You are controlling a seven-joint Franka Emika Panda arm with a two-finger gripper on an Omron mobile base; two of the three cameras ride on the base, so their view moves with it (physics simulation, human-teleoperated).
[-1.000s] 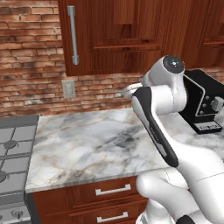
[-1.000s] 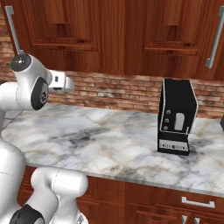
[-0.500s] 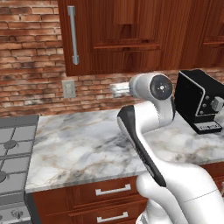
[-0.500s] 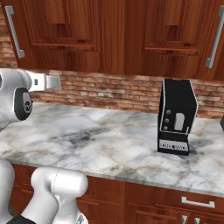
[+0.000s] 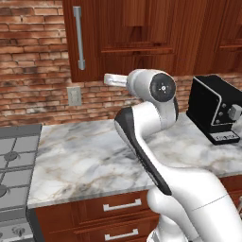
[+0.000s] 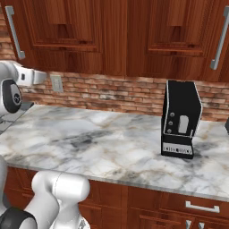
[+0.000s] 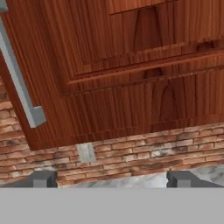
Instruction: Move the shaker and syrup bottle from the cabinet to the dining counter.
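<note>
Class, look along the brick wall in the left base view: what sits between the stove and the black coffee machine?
A wall outlet on the brick, bare marble countertop below it, and the robot's arm rising in front.

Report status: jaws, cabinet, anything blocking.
Gripper open, jaws wide, holding nothing. Cabinet door shut, silver bar handle untouched, up and left of the hand. Nothing between hand and handle; black coffee machine off to the right.

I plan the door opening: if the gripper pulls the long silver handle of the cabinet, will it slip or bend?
The handle looks like a rigid metal bar, so bending seems unlikely. Its smooth finish may slip a little between the open gripper fingers.
</note>
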